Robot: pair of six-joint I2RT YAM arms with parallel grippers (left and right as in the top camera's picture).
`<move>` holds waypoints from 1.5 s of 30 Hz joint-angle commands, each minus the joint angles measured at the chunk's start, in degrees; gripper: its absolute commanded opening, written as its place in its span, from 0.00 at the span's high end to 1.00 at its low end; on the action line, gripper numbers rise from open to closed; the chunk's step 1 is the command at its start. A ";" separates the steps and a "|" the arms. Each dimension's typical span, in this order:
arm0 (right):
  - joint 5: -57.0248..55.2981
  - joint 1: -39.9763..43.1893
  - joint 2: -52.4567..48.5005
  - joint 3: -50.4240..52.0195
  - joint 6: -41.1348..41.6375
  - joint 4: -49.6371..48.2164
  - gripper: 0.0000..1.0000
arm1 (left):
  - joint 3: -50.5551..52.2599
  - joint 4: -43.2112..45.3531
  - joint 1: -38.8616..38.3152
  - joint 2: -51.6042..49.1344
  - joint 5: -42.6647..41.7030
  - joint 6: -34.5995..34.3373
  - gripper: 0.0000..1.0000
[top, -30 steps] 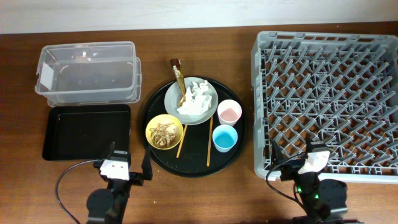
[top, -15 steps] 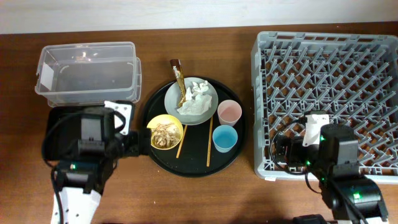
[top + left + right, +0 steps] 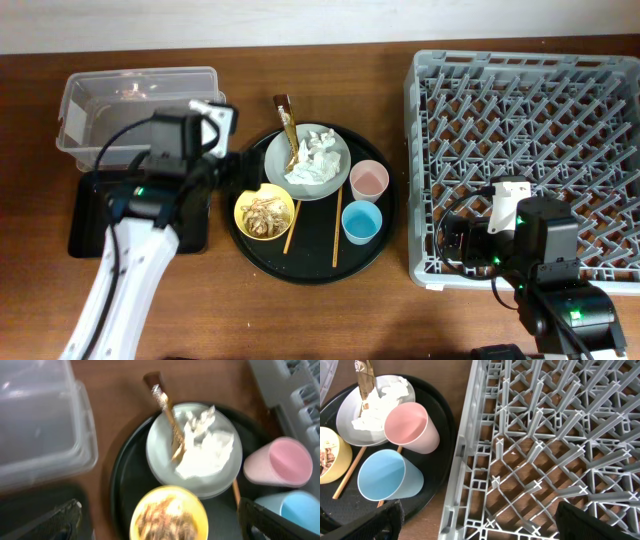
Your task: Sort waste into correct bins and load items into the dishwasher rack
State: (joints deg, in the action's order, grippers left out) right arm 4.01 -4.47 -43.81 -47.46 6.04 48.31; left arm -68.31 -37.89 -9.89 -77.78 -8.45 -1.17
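The left gripper, fingers wide apart, hovers over the left edge of the round black tray. The right gripper, likewise spread, hangs above the dishwasher rack at its lower left edge.

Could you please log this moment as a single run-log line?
left gripper: jaws open, empty, at round tray edge | right gripper: jaws open, empty, over dishwasher rack edge | tissue, wrapper stick: on plate

Looks like a robotics lab bench: wooden table, dishwasher rack, cabled robot arm.
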 commanded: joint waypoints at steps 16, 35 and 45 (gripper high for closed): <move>-0.11 0.37 0.31 -1.09 0.22 0.57 0.02 | -2.75 34.49 -8.20 -36.94 -0.79 -9.94 0.34; -0.09 0.37 0.31 -1.09 0.22 0.57 0.02 | -3.10 32.89 -8.48 -32.02 0.74 -9.92 0.99; -0.09 0.37 0.31 -1.09 0.20 0.61 0.02 | -3.10 31.85 -0.37 -15.10 0.85 -9.92 0.99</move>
State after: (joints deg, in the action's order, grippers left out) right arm 4.01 -4.47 -43.77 -47.48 6.02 48.90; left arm -70.65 -7.05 -16.08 -99.53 -8.05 -11.25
